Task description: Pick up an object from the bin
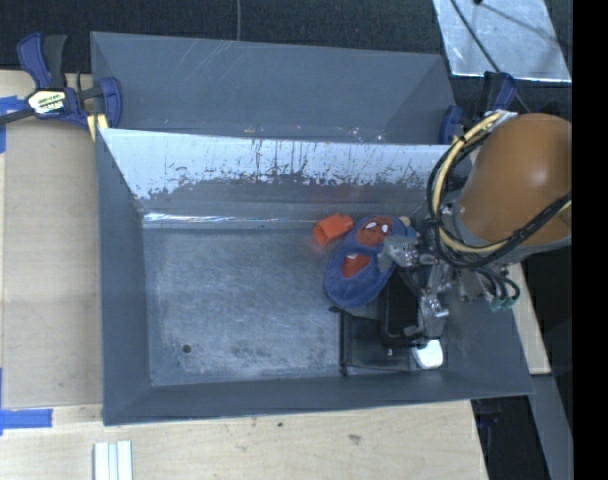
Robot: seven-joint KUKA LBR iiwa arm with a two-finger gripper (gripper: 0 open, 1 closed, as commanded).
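Note:
My gripper point(424, 303) hangs low in the bin's right front corner, under the arm's wrist. It is right above a flat black rectangular thing point(366, 353) lying against the front wall. A small white thing point(427, 354) sits at the gripper's lower end, on the black thing's right part; I cannot tell whether it is held. A blue soft thing with red patches point(352, 278) lies just to the left of the gripper, partly over the black thing's back edge.
An orange block point(333, 230) rests near the back wall, left of the blue thing. The arm with its brown dome and cables covers the bin's right side. The bin's floor stretches bare to the left.

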